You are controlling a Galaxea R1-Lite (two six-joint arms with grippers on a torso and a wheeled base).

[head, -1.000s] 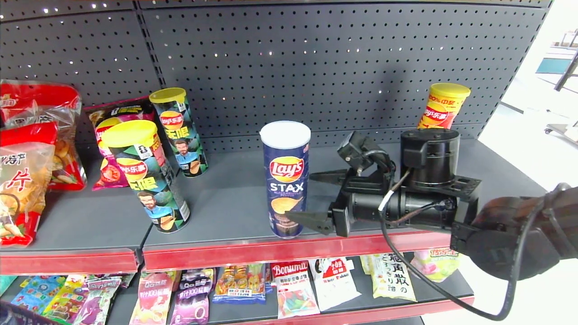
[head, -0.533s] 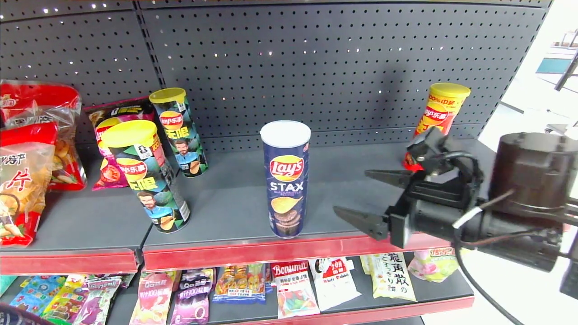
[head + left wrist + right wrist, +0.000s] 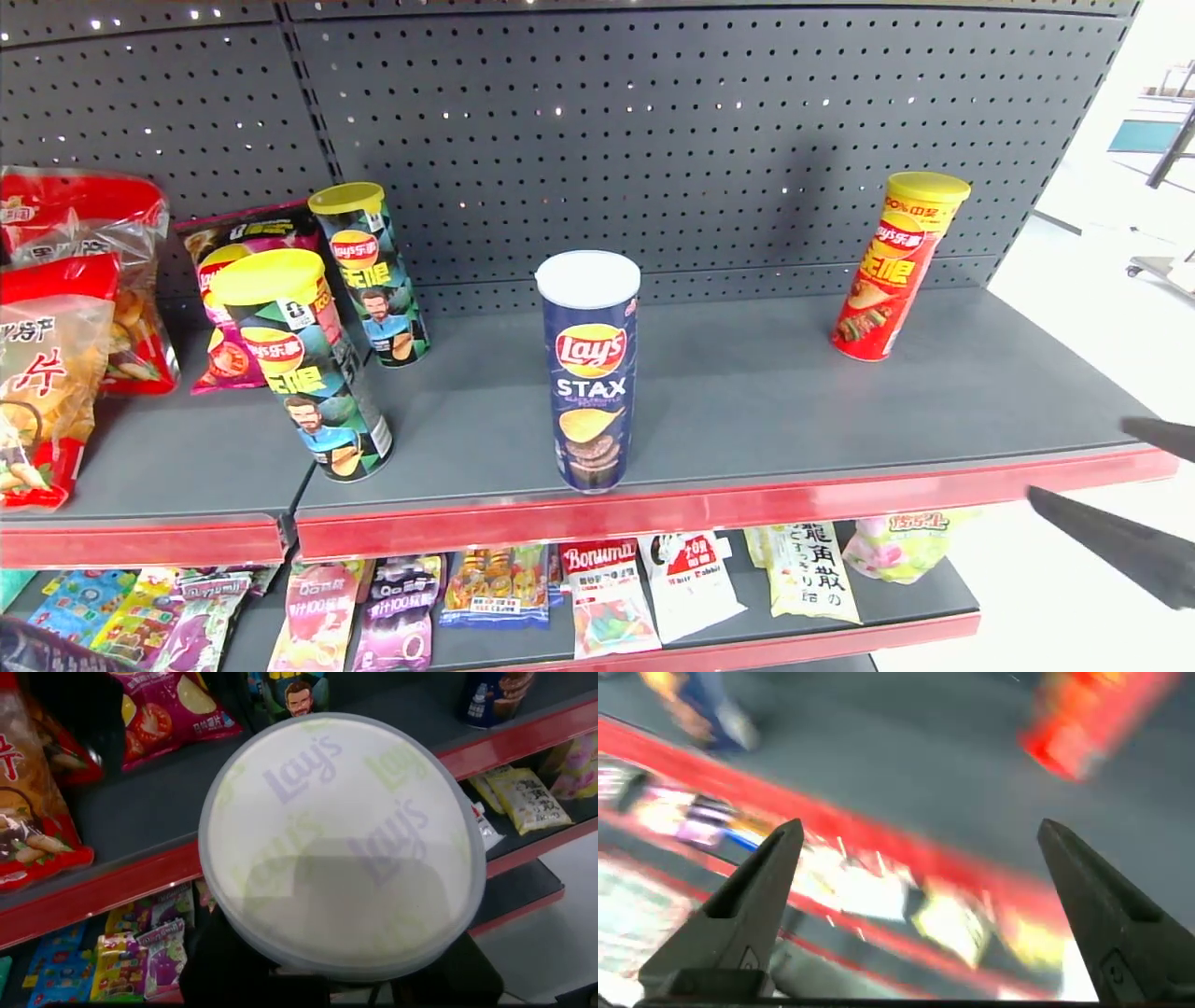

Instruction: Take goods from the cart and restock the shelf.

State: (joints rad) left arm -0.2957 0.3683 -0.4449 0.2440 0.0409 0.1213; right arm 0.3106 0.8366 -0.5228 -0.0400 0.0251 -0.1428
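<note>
1. The left gripper (image 3: 336, 989) is clamped on the held chip can (image 3: 341, 845). The can's pale, translucent lid faces the wrist camera and hides most of the dark fingers beneath it. The can hangs in the air in front of the upper shelf's red front edge and is not on the board.
2. At the far left of the grey upper shelf (image 3: 747, 392), red snack bags (image 3: 65, 308) are piled from the back panel to the front edge.
3. Next to them a pink crisp bag (image 3: 210, 359) leans against the pegboard. A front green can (image 3: 303, 373) with a yellow lid stands before it, near the front edge. A rear green can (image 3: 373, 280) of the same kind stands just behind it, closer to the panel.
4. A blue chip can (image 3: 590, 373) with a white lid stands upright mid-shelf, close to the red front edge and apart from the other cans.
5. A red chip can (image 3: 887, 271) with a yellow lid stands toward the right, near the back panel and well apart from the blue one.
6. The right gripper (image 3: 1083, 459) is off the shelf's front right corner. Its two dark fingers are spread wide with nothing between them.
7. On the lower shelf (image 3: 747, 651), candy packets (image 3: 597, 588) lie in a row.
</note>
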